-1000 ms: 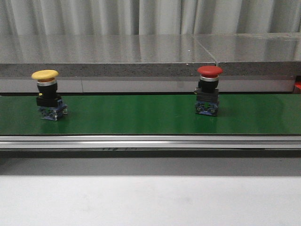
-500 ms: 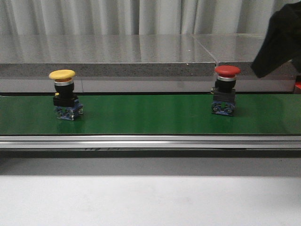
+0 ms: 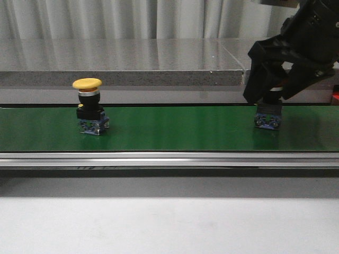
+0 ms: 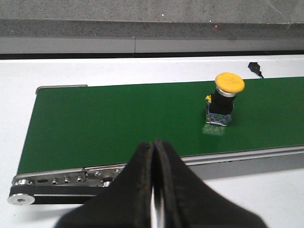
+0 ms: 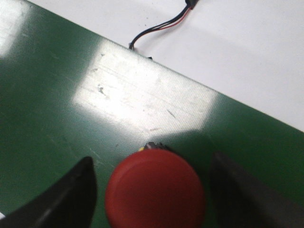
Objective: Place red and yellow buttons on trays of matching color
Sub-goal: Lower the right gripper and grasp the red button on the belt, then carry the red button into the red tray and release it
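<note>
Pick step, red first: right hand [image 5: 151,190] wide open, straddling red button [image 5: 154,190] on green belt [image 3: 169,129]. Left hand [image 4: 154,161] pinched closed, idle. Next: close, lift.

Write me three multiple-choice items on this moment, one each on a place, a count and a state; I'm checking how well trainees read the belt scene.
1. Where does the yellow button stand?
A. on the green belt
B. on a tray
C. in the left claw

2. How many buttons show in the front view?
A. one
B. two
C. four

3. How is the right claw?
A. shut and away from the belt
B. holding the yellow button
C. open, a finger on either side of the red button

Answers: 1 A, its base rests on the belt. 2 B, one yellow, plus one under the right claw. 3 C, the right wrist view shows gaps on both sides of the red cap.
</note>
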You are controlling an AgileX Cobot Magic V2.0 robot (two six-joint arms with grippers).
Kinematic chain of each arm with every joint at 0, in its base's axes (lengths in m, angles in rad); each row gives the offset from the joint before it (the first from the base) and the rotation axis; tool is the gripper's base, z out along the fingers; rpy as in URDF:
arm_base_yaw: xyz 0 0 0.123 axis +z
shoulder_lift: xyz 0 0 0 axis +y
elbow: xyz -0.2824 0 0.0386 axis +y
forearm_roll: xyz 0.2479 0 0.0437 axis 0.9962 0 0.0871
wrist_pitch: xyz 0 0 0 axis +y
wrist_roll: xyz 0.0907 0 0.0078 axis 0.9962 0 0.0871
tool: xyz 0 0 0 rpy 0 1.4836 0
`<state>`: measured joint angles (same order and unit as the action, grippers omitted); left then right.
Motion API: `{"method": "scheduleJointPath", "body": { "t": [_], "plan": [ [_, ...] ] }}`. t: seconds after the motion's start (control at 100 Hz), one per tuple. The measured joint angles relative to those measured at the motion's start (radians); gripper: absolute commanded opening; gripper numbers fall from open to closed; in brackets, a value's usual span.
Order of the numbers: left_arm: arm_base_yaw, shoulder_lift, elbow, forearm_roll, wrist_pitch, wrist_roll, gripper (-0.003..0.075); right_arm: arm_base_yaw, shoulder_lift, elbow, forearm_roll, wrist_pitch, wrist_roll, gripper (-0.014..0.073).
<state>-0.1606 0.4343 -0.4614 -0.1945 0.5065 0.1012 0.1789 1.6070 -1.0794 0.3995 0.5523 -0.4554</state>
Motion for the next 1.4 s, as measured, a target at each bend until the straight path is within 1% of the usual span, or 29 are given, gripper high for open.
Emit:
{"method": "scheduleJointPath", "body": {
  "t": [0.06, 0.11, 0.13, 0.26, 0.39, 0.52, 0.64, 0.74, 0.88, 1.07, 1.21, 1.4],
  "plan": [
    [0.000, 0.000, 0.000, 0.000, 0.000, 0.000, -0.0019, 0.000, 0.007, 0.000, 0.000, 0.000, 0.000, 0.0157],
    [0.000, 0.000, 0.000, 0.000, 0.000, 0.000, -0.0019, 0.000, 0.005, -0.006, 0.000, 0.005, 0.000, 0.0102],
    [0.000, 0.000, 0.000, 0.000, 0.000, 0.000, -0.0019, -0.002, 0.005, -0.009, 0.000, 0.009, 0.000, 0.0093],
    [0.000, 0.000, 0.000, 0.000, 0.000, 0.000, -0.0019, -0.023, 0.005, -0.071, 0.000, 0.077, 0.000, 0.0091],
    [0.000, 0.000, 0.004, 0.000, 0.000, 0.000, -0.0019, -0.083, 0.005, -0.183, 0.000, 0.203, 0.000, 0.0091],
    [0.000, 0.000, 0.003, 0.000, 0.000, 0.000, -0.0019, -0.201, 0.005, -0.300, 0.000, 0.309, 0.000, 0.0091],
    [0.000, 0.000, 0.003, 0.000, 0.000, 0.000, -0.0019, -0.341, 0.005, -0.393, 0.000, 0.340, 0.014, 0.0091],
    [0.000, 0.000, 0.003, 0.000, 0.000, 0.000, -0.0019, -0.464, 0.005, -0.440, 0.000, 0.331, 0.028, 0.0090],
    [0.000, 0.000, 0.003, 0.000, 0.000, 0.000, -0.0019, -0.637, 0.010, -0.450, 0.000, 0.284, 0.030, 0.0090],
    [0.000, 0.000, 0.003, 0.000, 0.000, 0.000, -0.0019, -0.813, 0.054, -0.451, 0.000, 0.203, 0.032, 0.0090],
    [0.000, 0.000, 0.003, 0.000, 0.000, 0.000, -0.0019, -0.874, 0.124, -0.451, 0.002, 0.152, 0.035, 0.0090],
    [0.000, 0.000, 0.003, 0.000, 0.000, 0.000, -0.0019, -0.878, 0.243, -0.451, 0.013, 0.110, 0.038, 0.0090]
  ]
}}
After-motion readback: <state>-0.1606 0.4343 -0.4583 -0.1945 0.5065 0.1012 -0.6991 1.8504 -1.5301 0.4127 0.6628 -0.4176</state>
